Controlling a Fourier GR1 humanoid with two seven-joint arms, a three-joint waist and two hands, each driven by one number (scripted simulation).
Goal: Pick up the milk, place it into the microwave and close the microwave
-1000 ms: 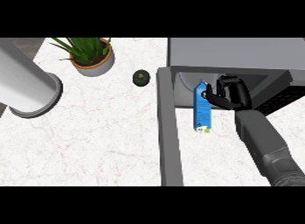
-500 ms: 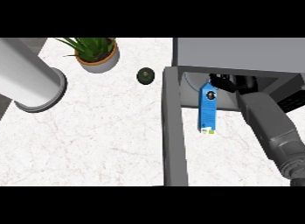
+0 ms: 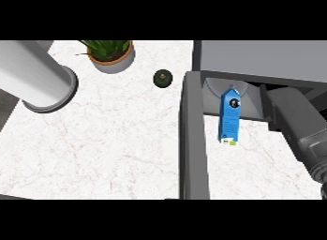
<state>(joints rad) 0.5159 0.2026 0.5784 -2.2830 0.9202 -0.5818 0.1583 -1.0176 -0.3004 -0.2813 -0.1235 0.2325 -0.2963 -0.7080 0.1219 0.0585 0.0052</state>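
The milk (image 3: 229, 119) is a tall blue carton standing at the mouth of the grey microwave (image 3: 270, 58), its top over the pale turntable (image 3: 216, 93). The microwave's door (image 3: 193, 140) is swung open and juts toward me as a dark grey bar. My right forearm (image 3: 300, 126) runs up from the lower right, just right of the carton, and goes in under the microwave's roof. The roof hides my right hand, so I cannot see whether it touches the carton. My left hand does not show.
A large white cylinder (image 3: 27, 75) stands at the far left of the marble counter (image 3: 103, 140). A potted plant (image 3: 110, 51) stands at the back, and a small dark green round thing (image 3: 164, 78) lies beside the door's hinge end.
My right forearm has pushed deeper into the microwave, and the hand, seen at the carton's top before, is now hidden. The carton has stayed where it was.
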